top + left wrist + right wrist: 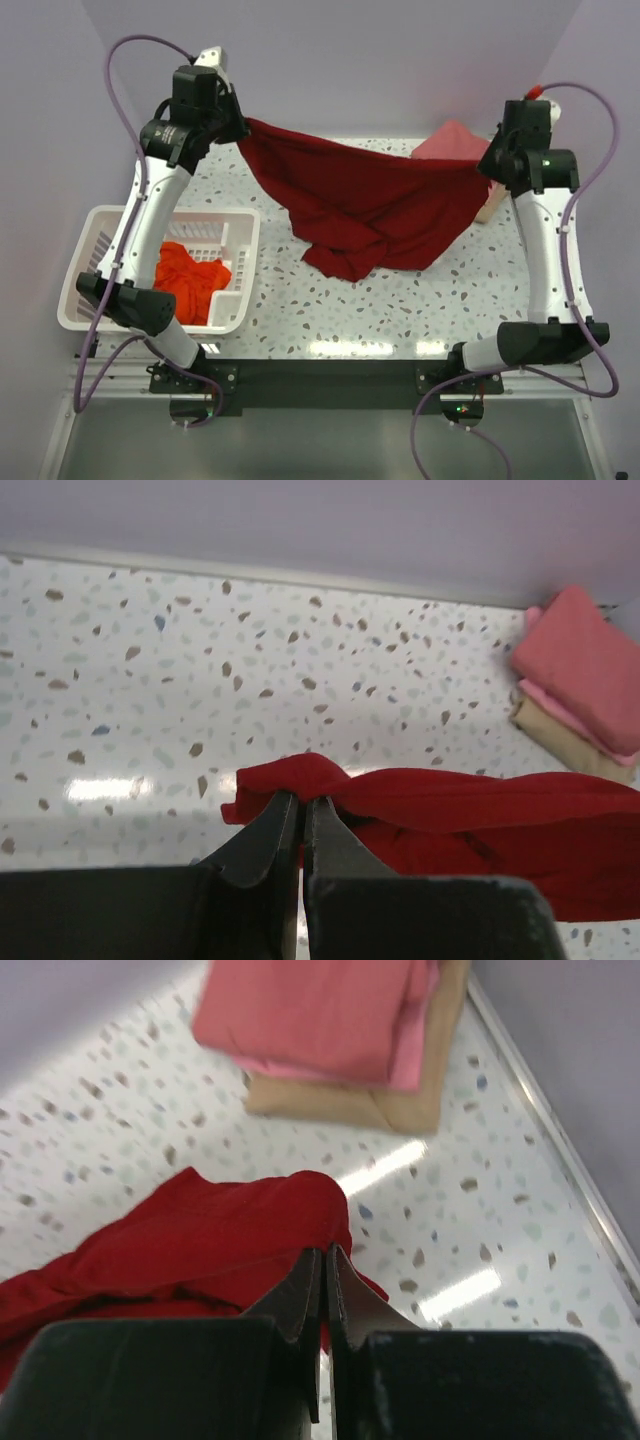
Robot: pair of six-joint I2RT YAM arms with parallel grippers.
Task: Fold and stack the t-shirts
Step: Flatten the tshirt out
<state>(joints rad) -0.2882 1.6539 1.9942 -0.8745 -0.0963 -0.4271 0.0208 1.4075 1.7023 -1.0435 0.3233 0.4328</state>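
Two crimson shirt (370, 200) corners pinched tight in L gripper (301, 810), R gripper (325, 1260) jaws. Mid sags onto table (300, 310); folded stack (330, 1020) near far-R edge.

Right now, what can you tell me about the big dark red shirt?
The dark crimson t-shirt is soft, wrinkly cloth, not yet folded. It hangs stretched between the two arms: the left gripper pinches one end shut, and the right gripper pinches the other. Its middle sags in a bunched fold that seems to rest on the speckled table.
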